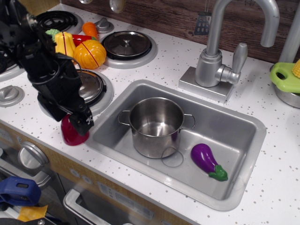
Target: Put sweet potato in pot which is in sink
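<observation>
The sweet potato [70, 131] is a glossy crimson toy standing on the white counter just left of the sink [243, 122]. My gripper [82, 123] is a black arm reaching down from the upper left. Its tip is low against the sweet potato's top and right side and covers part of it. The jaws are hidden by the arm, so I cannot see how far apart they stand. The steel pot [156, 125] stands upright and empty in the left half of the sink, to the right of the sweet potato.
A purple eggplant [206, 160] lies in the sink right of the pot. A steel lid [89, 86] sits behind the gripper, with an orange pumpkin toy [90, 54] and another lid [127, 44] further back. The faucet [220, 61] stands behind the sink.
</observation>
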{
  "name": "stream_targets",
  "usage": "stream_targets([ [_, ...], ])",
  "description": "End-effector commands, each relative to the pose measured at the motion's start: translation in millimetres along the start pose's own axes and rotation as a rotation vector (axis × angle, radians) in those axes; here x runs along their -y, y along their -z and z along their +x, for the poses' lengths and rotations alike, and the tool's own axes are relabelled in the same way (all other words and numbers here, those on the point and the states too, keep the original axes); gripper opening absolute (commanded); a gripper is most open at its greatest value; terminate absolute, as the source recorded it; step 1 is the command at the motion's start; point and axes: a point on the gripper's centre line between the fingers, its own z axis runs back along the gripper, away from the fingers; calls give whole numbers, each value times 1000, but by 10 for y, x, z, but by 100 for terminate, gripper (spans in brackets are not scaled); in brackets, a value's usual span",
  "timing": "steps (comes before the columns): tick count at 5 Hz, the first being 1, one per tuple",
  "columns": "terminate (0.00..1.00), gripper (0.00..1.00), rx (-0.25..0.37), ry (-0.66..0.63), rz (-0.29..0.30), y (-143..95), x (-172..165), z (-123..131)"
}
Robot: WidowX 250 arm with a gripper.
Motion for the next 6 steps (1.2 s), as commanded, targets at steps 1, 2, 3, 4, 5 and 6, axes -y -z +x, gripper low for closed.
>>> stream_targets([
  [1,0,100,40,-18,-14,48,-75,26],
  [2,0,0,54,-53,1,86,-24,20],
  [3,0,0,78,-61,35,1,103,62],
  [4,0,0,104,-20,100,-192,302,224],
  [5,0,0,113,46,120,-307,502,474],
  [6,0,0,118,105,113,-264,631,748],
])
